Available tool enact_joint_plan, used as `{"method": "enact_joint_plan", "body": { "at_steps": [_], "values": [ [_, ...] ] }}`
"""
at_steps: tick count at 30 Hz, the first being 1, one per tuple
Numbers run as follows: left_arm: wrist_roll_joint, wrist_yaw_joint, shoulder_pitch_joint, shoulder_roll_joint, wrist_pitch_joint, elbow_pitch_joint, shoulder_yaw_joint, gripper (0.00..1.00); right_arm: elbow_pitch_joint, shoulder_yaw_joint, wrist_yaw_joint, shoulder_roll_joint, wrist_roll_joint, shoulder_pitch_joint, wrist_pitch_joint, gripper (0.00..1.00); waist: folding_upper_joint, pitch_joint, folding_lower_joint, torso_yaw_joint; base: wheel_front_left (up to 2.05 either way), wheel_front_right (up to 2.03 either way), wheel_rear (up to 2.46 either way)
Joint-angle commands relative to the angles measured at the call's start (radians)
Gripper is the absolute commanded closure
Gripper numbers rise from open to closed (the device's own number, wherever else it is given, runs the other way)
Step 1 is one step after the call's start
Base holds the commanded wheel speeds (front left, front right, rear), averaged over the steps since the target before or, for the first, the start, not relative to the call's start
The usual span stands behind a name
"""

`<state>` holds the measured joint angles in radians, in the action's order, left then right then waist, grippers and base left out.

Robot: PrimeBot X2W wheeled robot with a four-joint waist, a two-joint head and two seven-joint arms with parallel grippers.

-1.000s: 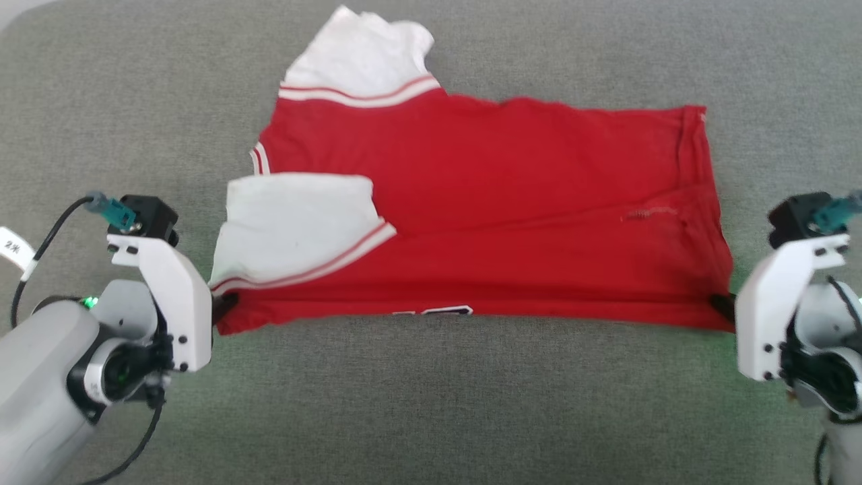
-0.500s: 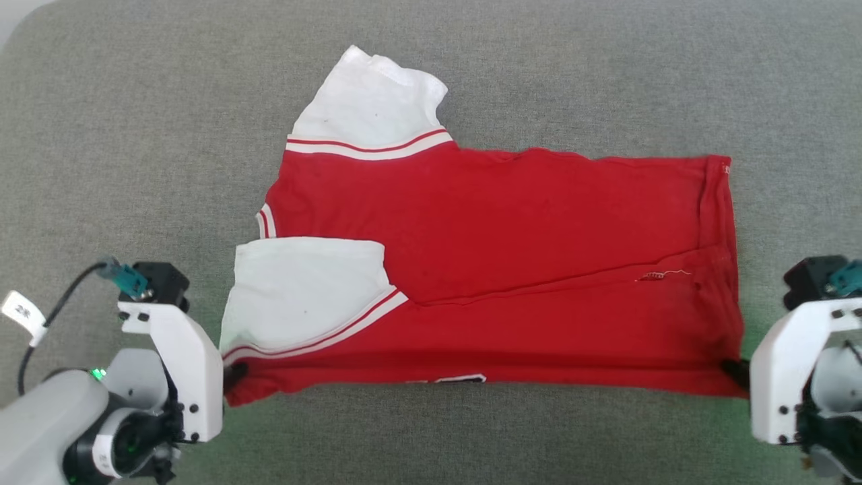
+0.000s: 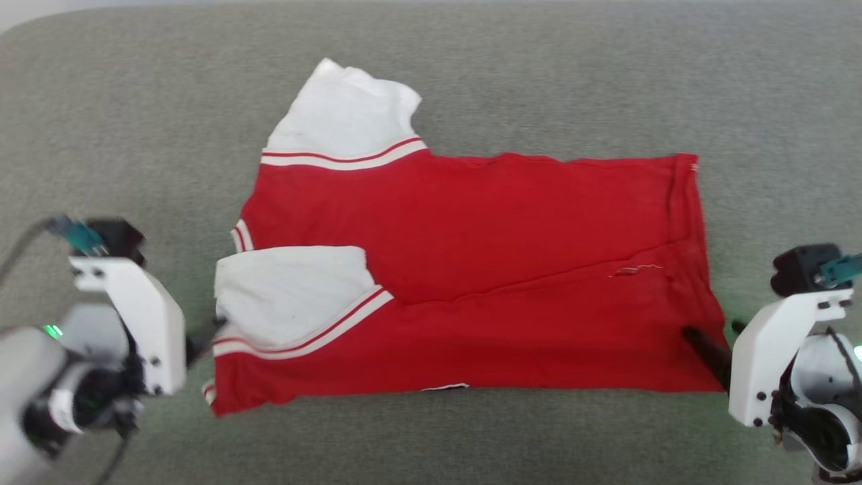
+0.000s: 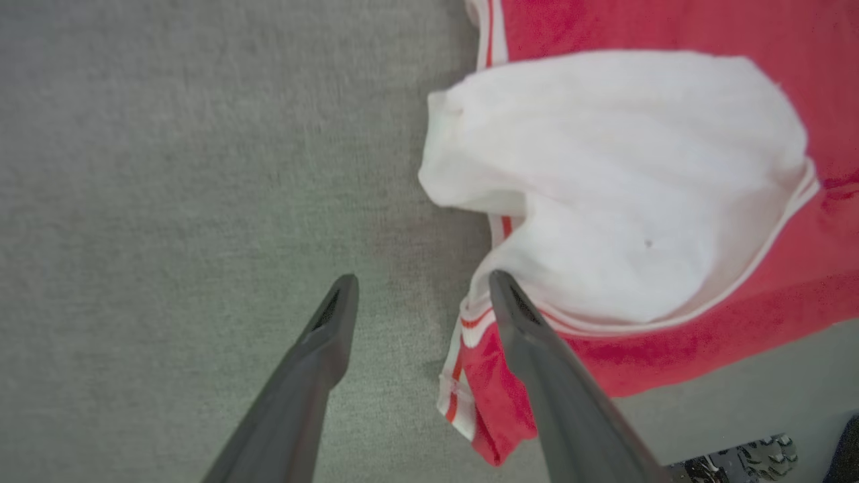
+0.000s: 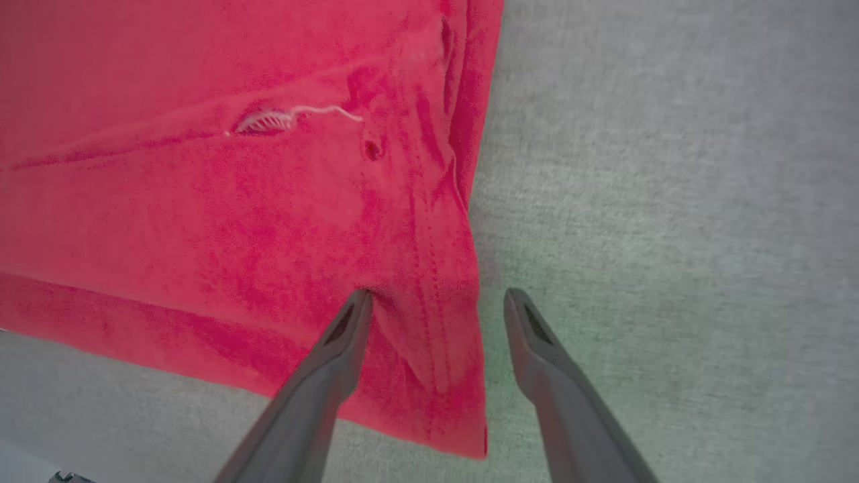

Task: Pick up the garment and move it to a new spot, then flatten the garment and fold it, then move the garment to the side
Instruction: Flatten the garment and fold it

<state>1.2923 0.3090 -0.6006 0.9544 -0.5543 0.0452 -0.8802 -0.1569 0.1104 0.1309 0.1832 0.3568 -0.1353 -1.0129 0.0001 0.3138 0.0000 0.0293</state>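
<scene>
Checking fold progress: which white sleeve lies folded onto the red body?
The near sleeve, beside the left gripper; the far sleeve sticks out onto the grey surface.

Tabletop [image 3: 539,67] was covered in grey-green woven cloth with a fine flecked texture. Its far-left corner was rounded, and a pale strip [image 3: 17,10] lay beyond. In the left wrist view, blurred dark clutter [image 4: 745,463] showed past the near edge.

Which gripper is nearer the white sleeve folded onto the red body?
Left. The left gripper is open right beside that sleeve, overlapping its striped trim; the right gripper is open astride the garment's hem at the opposite end.
</scene>
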Motion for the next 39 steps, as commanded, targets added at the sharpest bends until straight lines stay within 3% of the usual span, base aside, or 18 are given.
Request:
{"method": "enact_joint_plan", "body": {
  "at_steps": [1, 4, 10, 21, 29, 39],
  "values": [
    [-0.012, 0.006, -0.019, 0.01, -0.005, -0.01, 0.008, 0.0, -0.011, 0.002, 0.0, -0.006, 0.003, -0.008, 0.018, 0.0, -0.0001, -0.002, 0.0, -0.015, 0.0, 0.0, 0.0],
    [-0.037, 0.0, -0.068, 0.045, -0.016, -0.034, 0.027, 0.0, -0.064, 0.004, 0.0, -0.017, -0.003, -0.02, 0.11, 0.0, -0.0001, 0.001, 0.0, -0.042, 0.0, 0.0, 0.0],
    [-0.083, -0.058, -0.199, 0.05, -0.019, 0.001, 0.064, 0.0, -0.135, -0.025, 0.0, -0.05, -0.03, -0.044, 0.367, 0.0, -0.0001, 0.026, 0.0, -0.116, 0.0, 0.0, 0.0],
    [-0.19, -0.24, -0.436, -0.022, 0.018, 0.299, 0.073, 0.0, -0.068, -0.118, 0.0, -0.101, -0.139, -0.124, 0.782, 0.0, -0.0001, 0.104, 0.0, -0.276, 0.0, 0.0, 0.0],
    [-0.182, -0.32, -0.527, -0.064, 0.012, 0.536, 0.084, 0.0, -0.01, -0.156, 0.0, -0.12, -0.123, -0.139, 0.87, 0.0, -0.0001, 0.166, 0.0, -0.363, 0.0, 0.0, 0.0],
    [-0.17, -0.341, -0.578, -0.138, -0.067, 0.741, 0.062, 0.0, 0.038, -0.213, 0.0, -0.12, -0.085, -0.179, 0.806, 0.0, -0.0001, 0.218, 0.0, -0.374, 0.0, 0.0, 0.0]
  ]
}}
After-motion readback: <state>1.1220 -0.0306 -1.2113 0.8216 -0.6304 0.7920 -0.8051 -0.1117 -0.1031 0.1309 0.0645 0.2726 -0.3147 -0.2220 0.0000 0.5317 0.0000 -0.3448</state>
